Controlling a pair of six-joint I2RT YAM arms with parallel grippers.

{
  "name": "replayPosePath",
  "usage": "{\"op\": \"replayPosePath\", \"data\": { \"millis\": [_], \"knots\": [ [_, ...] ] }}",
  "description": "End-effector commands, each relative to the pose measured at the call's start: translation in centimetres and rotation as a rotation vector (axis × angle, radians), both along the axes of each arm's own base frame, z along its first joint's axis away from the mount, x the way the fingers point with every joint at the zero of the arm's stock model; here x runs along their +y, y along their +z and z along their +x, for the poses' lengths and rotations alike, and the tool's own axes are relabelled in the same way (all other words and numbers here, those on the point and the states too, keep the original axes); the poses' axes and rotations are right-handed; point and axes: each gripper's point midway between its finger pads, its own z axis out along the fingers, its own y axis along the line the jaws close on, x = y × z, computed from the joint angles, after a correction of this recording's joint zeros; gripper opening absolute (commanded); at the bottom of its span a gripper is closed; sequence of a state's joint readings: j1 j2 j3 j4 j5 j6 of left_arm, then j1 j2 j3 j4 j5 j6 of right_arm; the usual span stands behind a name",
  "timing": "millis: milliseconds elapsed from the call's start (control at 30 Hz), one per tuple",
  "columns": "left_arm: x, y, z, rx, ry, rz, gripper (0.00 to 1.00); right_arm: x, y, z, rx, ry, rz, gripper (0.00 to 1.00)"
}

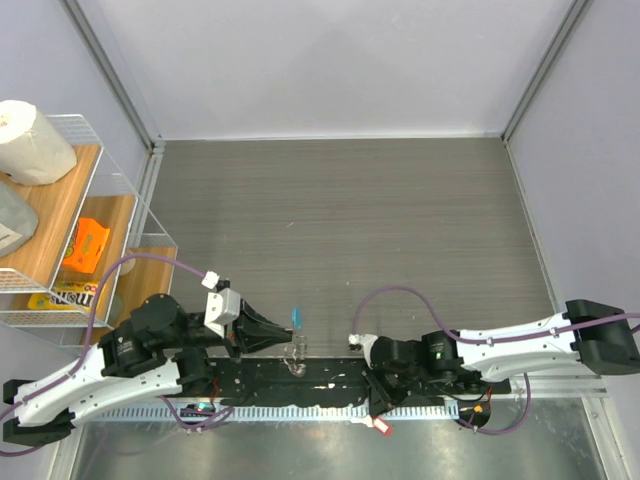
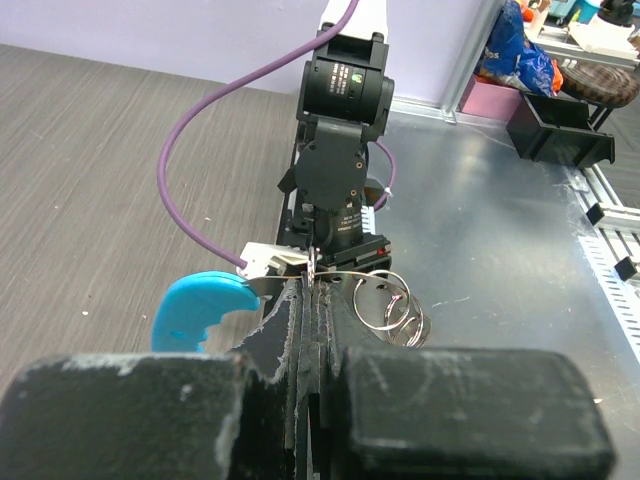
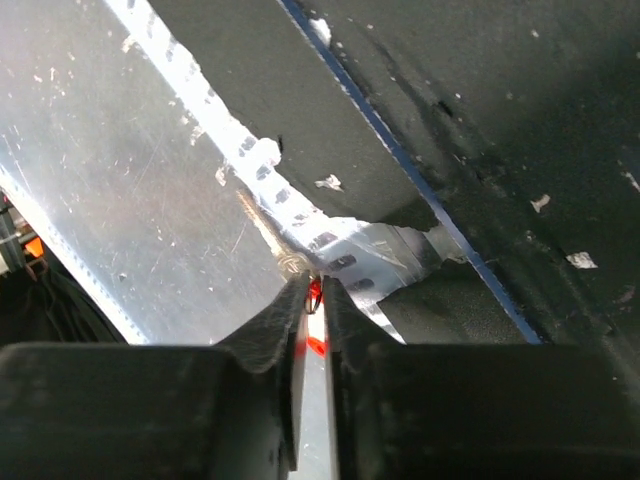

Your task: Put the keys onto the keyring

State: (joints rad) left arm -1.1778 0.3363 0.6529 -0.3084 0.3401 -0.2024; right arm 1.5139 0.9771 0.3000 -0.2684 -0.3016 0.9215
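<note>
My left gripper [image 1: 284,336] [image 2: 312,284] is shut on a thin metal part of the keyring [image 2: 388,302]. Its silvery rings hang to the right of the fingers, and its light-blue crescent tag [image 2: 198,311] [image 1: 296,318] sticks out to the left. In the top view the rings [image 1: 295,362] dangle over the black mat. My right gripper [image 1: 379,417] [image 3: 312,287] points down at the near metal edge. Its jaws are closed to a narrow slit on the red head of the key [image 3: 314,294] [image 1: 381,426]. The silvery blade [image 3: 263,226] pokes out beyond the tips.
A wire shelf [image 1: 120,215] at the left holds a paper roll [image 1: 30,142] and an orange packet [image 1: 86,245]. A black mat [image 1: 300,378] and a white perforated rail [image 1: 290,408] run along the near edge, above a scratched metal plate [image 1: 300,450].
</note>
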Motion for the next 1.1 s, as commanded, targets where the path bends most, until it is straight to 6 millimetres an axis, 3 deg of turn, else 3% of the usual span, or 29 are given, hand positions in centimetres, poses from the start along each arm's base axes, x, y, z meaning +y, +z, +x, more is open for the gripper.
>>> {"op": "replayPosePath", "data": {
  "millis": [0,167,300,533,700,1067],
  "knots": [
    [-0.1,1.7,0.0,-0.026,-0.004,-0.052,0.00,-0.1,-0.3,-0.1,-0.010,0.006,-0.006,0.06],
    [-0.2,1.5,0.0,-0.024,-0.005,-0.050,0.00,0.4,1.1,0.7,-0.076,0.008,0.031,0.06],
    [-0.4,1.7,-0.2,-0.029,-0.019,-0.053,0.00,1.9,5.3,1.9,-0.166,0.009,0.154,0.06],
    [-0.8,2.4,-0.3,-0.041,-0.035,-0.066,0.00,4.3,15.2,3.9,-0.376,0.073,0.436,0.06],
    [-1.1,3.0,-0.4,-0.055,-0.052,-0.079,0.00,5.1,20.0,5.7,-0.564,0.114,0.548,0.06],
    [-2.2,4.3,-1.1,-0.086,-0.118,-0.122,0.00,7.4,31.2,6.9,-0.741,0.094,0.837,0.06]
  ]
}}
